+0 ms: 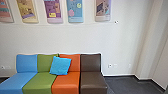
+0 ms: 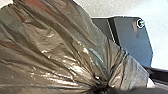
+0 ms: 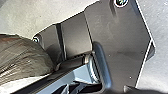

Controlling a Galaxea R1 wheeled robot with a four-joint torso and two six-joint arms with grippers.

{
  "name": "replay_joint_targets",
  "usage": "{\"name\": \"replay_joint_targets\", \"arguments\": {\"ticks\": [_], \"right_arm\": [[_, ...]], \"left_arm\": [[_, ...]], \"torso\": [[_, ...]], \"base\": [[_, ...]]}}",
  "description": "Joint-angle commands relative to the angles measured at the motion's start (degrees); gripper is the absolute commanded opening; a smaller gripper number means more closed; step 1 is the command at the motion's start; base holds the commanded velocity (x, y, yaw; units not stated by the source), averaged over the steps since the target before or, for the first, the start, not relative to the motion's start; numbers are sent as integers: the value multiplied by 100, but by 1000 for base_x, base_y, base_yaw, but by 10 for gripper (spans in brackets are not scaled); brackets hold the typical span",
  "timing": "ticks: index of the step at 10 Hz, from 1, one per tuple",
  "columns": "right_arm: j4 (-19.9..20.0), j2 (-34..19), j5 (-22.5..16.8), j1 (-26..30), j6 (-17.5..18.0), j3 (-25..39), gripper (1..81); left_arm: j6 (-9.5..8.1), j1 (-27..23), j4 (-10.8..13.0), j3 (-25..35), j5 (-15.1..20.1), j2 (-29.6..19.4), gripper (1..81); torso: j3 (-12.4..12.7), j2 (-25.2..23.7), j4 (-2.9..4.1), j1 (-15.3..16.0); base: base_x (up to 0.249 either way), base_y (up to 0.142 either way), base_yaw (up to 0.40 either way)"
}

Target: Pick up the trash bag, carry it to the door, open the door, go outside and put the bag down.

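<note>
Inside the clenched left gripper (image 2: 101,87), the bag (image 2: 57,47) looks picked up, but door, exit and set-down seem left; I can't tell the right gripper's state.

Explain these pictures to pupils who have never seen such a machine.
This is a wheeled robot with two arms. The head view, from high up, shows a padded bench in blue, green, orange and dark brown. A bright blue square cushion leans on its green and orange backrests. The other views come from wrist cameras; both show a shiny brownish plastic trash bag and the robot's own dark plate. The bag's gathered neck is near the left camera, so that arm probably holds it.
</note>
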Motion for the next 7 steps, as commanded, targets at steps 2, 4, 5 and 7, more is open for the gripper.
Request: {"name": "replay_joint_targets", "arguments": {"ticks": [2, 4, 5, 7], "right_arm": [[-120, 99, -349, 251, -20, -122, 811], [-129, 81, -349, 251, -20, -122, 811], [-129, 81, -349, 251, -20, -122, 811], [-120, 72, -349, 251, -20, -122, 811]], "left_arm": [[29, -343, 10, -3, 368, -11, 10], [20, -352, 10, -3, 376, -29, 10], [20, -352, 2, -3, 376, -46, 10], [11, -360, -16, -3, 376, -55, 10]], "torso": [[0, 0, 0, 0], [0, 0, 0, 0], [0, 0, 0, 0], [0, 0, 0, 0]], "base": [[0, 0, 0], [0, 0, 0], [0, 0, 0], [0, 0, 0]]}}
